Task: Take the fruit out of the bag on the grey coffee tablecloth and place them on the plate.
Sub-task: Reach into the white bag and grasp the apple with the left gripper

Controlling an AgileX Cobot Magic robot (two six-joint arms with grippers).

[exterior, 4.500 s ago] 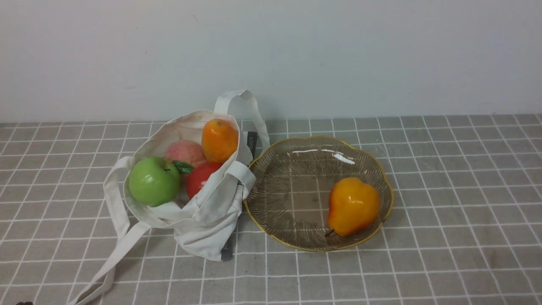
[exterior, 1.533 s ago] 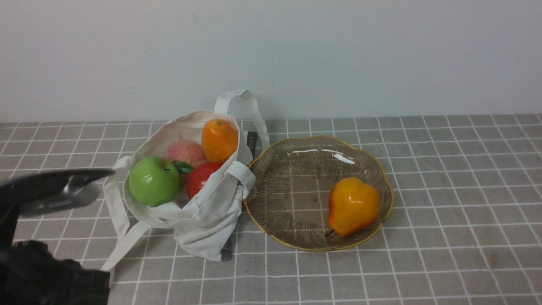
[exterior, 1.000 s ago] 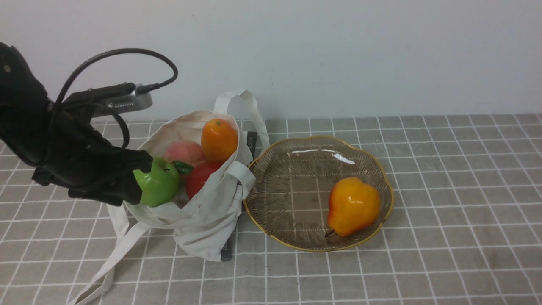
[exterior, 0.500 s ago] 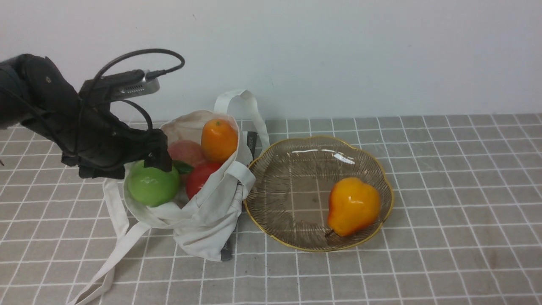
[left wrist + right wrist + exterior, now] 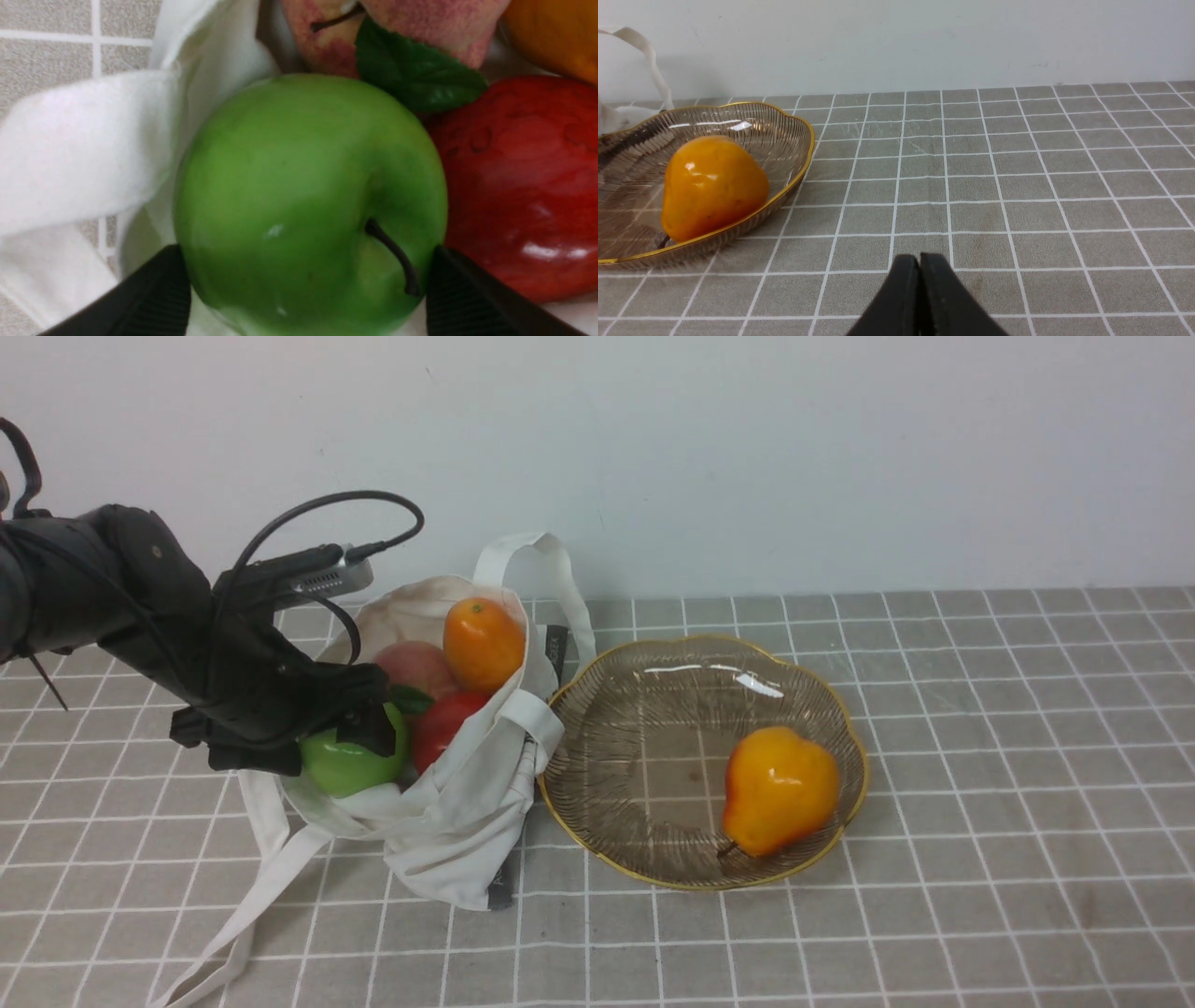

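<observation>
Apple (image 5: pixel 308 186) straddled by left gripper (image 5: pixel 308 284), presumably for lift toward plate (image 5: pixel 672 765) at three o'clock; right gripper (image 5: pixel 920 261) closed.

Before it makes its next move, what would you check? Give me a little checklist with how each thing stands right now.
1. Left gripper has its fingers on both sides of the green apple: ok
2. Apple lifted out of the bag: not ok, it sits inside
3. Grip firm enough to lift: cannot tell
4. Plate has room beside the yellow-orange fruit: ok
5. Apple free of its neighbours: not ok, the red fruit presses close
</observation>
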